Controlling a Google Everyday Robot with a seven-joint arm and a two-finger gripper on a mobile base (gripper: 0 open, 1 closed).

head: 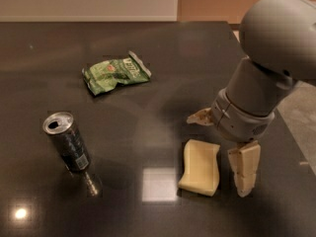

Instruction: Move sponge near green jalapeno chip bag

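The pale yellow sponge (pixel 200 166) lies flat on the dark table, front right of centre. The green jalapeno chip bag (pixel 114 73) lies wrinkled further back and to the left, well apart from the sponge. My gripper (pixel 222 143) hangs from the grey arm just over the sponge's far right corner. It is open and empty. One tan finger (pixel 244 168) stands right beside the sponge's right side, and the other (pixel 200 117) is just behind its far edge.
A dark metal drink can (pixel 67 141) stands upright at the front left. The table's right edge (pixel 289 132) runs close behind the arm, with pale floor beyond. Bright light glare (pixel 159 184) sits on the table beside the sponge.
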